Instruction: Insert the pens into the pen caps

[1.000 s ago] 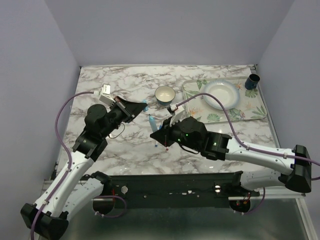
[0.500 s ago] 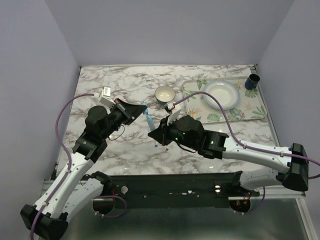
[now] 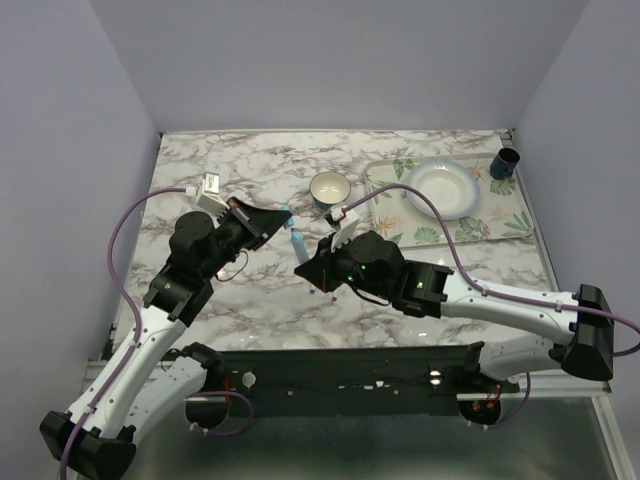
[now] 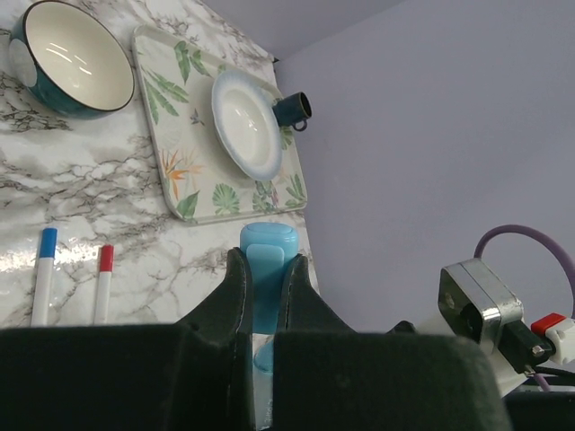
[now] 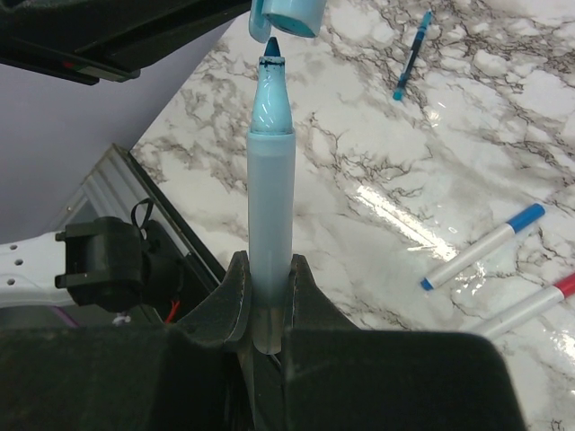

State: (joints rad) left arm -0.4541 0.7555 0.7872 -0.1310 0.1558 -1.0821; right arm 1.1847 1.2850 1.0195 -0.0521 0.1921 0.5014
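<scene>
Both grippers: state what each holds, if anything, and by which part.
Left gripper pinches a light blue pen cap across its sides. Right gripper grips a blue-tipped pen by its lower barrel, tip outward.

Marble table [image 3: 200, 160], a white-lined bowl [image 3: 330, 188] beside a leaf-patterned tray [image 3: 500, 215] with plate [image 3: 441, 188] and dark blue cup [image 3: 505, 163].

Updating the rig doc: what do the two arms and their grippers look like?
Both arms have white link shells and black joint housings: left arm, right arm. A purple cable loops to each wrist. Left gripper and right gripper are black with wedge-shaped fingers. Green lights glow on the right wrist.
</scene>
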